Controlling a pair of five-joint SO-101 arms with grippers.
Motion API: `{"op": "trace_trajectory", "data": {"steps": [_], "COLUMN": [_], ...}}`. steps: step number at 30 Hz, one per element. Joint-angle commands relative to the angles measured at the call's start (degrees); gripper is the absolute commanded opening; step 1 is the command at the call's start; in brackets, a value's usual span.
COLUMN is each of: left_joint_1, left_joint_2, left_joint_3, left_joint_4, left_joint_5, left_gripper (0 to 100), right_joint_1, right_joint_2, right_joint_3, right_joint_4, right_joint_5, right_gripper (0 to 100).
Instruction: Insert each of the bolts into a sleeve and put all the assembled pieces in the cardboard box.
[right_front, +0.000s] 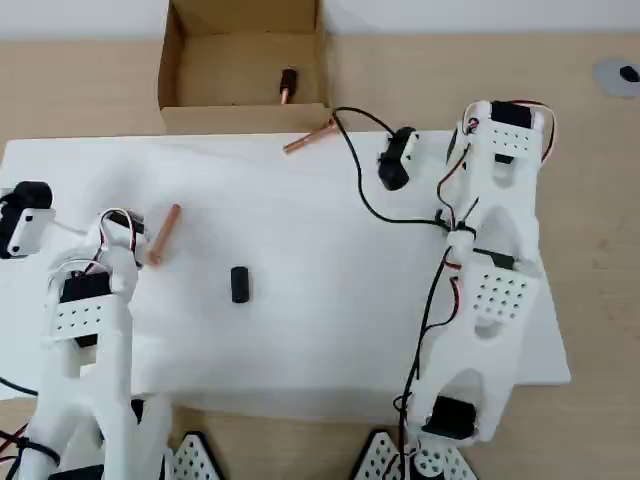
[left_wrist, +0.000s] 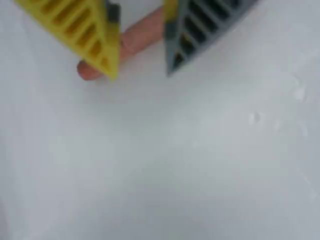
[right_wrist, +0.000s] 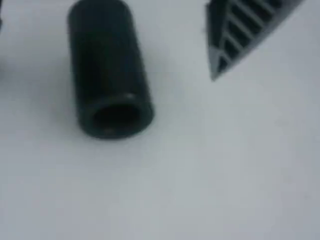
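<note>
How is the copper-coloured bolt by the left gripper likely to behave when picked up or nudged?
The copper-coloured metal bolt lies on its round side on the white sheet, so a nudge would probably roll it. It looks rigid and smooth, so it may slip or pivot in the left gripper unless held near mid-length.

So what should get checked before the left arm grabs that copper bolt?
1. The left fingers are open: ok.
2. The bolt sits in the gap between them: ok.
3. It lies flat on the white board: ok.
4. Fingers low enough to close on it: cannot tell.
5. A sleeve lies free, open end showing: ok.
6. The cardboard box is open, with room left: ok.
</note>
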Motion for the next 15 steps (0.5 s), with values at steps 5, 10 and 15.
{"op": "trace_trajectory", "data": {"steps": [5,10,15], "left_joint_1": [-0.9,-0.9,-1.0], "left_joint_2": [0.0,0.0,0.0], "left_joint_3": [-0.6,-0.6,-0.7], "left_joint_4": [0.2,0.2,0.2], "left_joint_5": [0.3,0.3,0.0], "left_gripper": [8,8,8], "right_joint_1": [0.5,0.4,0.4], "right_joint_2": [0.0,-0.3,-0.5], "right_joint_3": [0.7,0.6,0.0], "right_joint_4": [1.0,1.0,1.0], "right_joint_5": [0.3,-1.4,-4.7], "right_gripper": [21.2,2.9,0.9]}}
